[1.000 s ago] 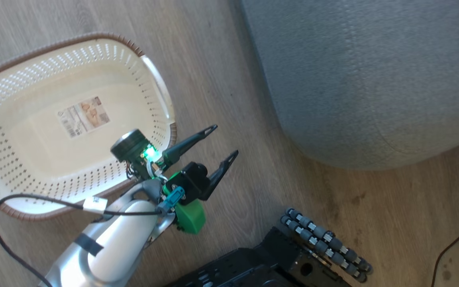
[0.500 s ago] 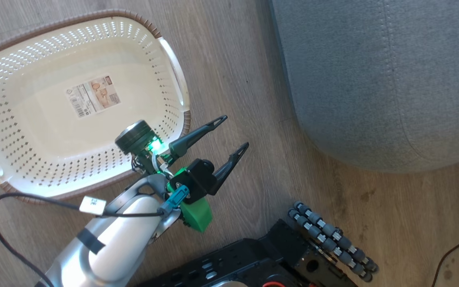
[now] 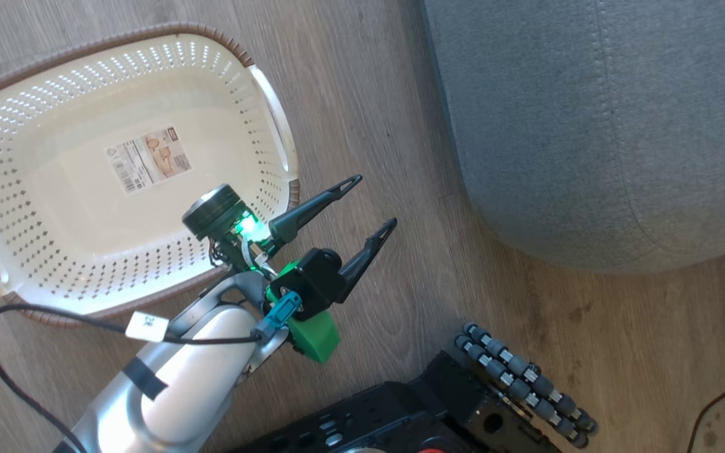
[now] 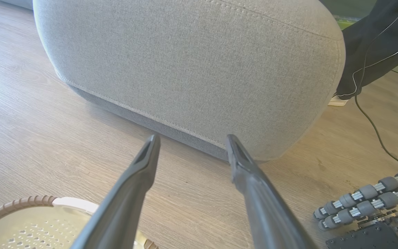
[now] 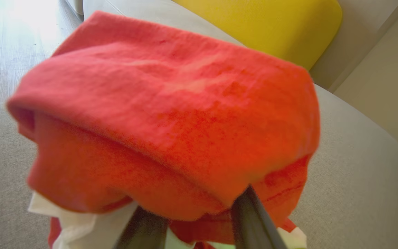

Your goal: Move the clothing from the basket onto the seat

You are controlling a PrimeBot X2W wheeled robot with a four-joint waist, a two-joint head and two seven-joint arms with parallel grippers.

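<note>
Two claws — left claw [image 3: 374, 201] spread near basket [image 3: 35, 207]; right claw [image 5: 199, 207] in clothing [image 5: 171, 114], grip unclear.

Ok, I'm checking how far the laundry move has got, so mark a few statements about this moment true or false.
1. The basket has no clothing in it. True.
2. The left gripper holds a red garment. False: its fingers stand apart above the floor with nothing between them.
3. Red clothing covers the fingertips of the right gripper. True.
4. The yellow cushion lies in the basket. False: it sits beyond the clothing, up on the sofa.
5. The basket stands on the seat. False: it stands on the floor beside the seat.
</note>
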